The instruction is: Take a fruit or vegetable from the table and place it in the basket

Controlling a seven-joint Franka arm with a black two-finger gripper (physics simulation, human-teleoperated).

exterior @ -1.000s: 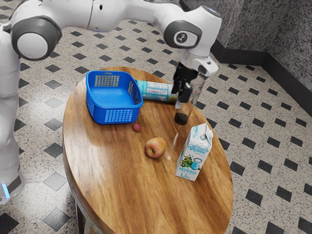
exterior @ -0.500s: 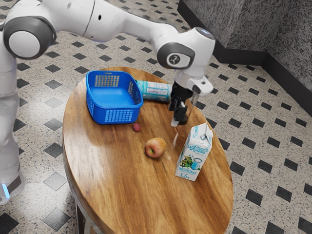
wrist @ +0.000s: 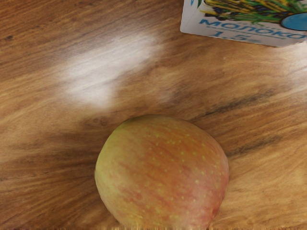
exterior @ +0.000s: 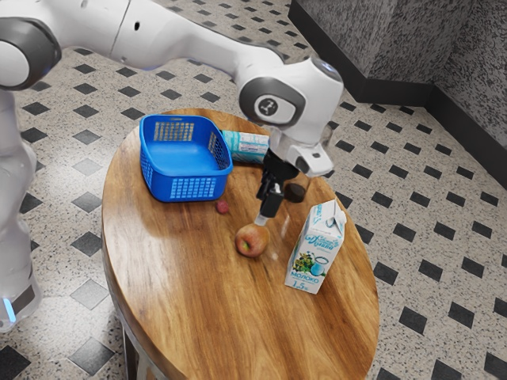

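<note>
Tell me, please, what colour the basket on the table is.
The basket is bright blue, which shows best in the exterior view.

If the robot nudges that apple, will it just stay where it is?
Probably not: the apple looks rounded, and it rests on bare, flat wood, so a sideways push could set it rolling. Its skin looks smooth and a little glossy, so it may slip if pinched off-center. It seems firm, with no dents showing.

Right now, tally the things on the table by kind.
Blue basket: 1
Apple: 1
Small reddish round item, perhaps a fruit: 1
Milk carton: 1
Blue-and-white package: 1
Dark-bottomed vessel, partly hidden: 1
Total: 6
</note>
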